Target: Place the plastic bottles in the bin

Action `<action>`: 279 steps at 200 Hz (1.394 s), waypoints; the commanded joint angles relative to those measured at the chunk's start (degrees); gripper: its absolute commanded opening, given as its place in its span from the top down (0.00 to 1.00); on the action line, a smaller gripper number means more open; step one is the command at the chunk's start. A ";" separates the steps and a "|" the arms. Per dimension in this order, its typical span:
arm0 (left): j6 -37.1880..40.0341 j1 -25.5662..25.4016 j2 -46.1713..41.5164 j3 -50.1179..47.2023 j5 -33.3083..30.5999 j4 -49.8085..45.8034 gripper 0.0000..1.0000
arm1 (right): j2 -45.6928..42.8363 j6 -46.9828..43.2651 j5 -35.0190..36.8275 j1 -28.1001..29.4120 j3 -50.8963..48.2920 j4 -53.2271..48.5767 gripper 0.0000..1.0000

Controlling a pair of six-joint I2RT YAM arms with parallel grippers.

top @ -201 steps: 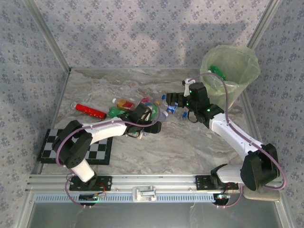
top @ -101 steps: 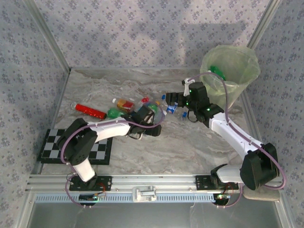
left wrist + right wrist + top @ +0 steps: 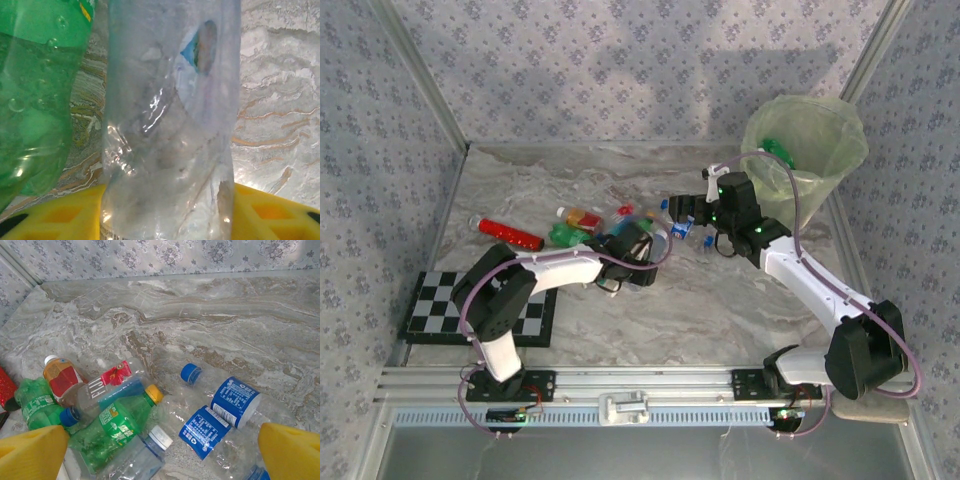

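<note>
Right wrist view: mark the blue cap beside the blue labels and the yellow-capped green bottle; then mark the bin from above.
blue cap (image 3: 190, 373), right wrist view, on its middle.
yellow-capped green bottle (image 3: 117, 421), right wrist view, on its label.
bin (image 3: 844, 150), top external view, on its right wall.

Only "FIJI" is legible, on the flower-labelled bottle (image 3: 100, 386).

The clear bottle (image 3: 170, 125) at centre is thin glossy plastic, creased and glinting. The green bottle (image 3: 35, 100) at left is translucent glossy plastic, beaded with drops. The yellow pads (image 3: 270, 212) along the bottom edge look matt. The table (image 3: 225, 315) is smooth, marble-patterned with a faint sheen. The bin (image 3: 842, 150) at upper right wears thin wrinkled film; the rail (image 3: 660, 380) at the bottom is bare metal.
</note>
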 commanded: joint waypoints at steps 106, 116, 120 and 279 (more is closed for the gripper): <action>0.71 -0.57 -17.72 -9.20 -5.08 17.56 0.55 | 0.09 6.24 -11.39 -1.30 1.43 3.33 0.00; 0.43 -0.23 -18.90 -10.43 -5.20 20.37 0.55 | 0.41 7.93 -13.16 -1.33 1.08 5.25 0.00; 0.38 -0.21 -19.47 -10.88 -5.17 21.37 0.55 | 0.65 8.65 -14.04 -1.27 1.00 6.06 0.00; 0.07 -0.16 -26.70 -17.91 -1.86 31.58 0.55 | 13.37 18.48 -29.36 3.60 4.40 16.50 0.22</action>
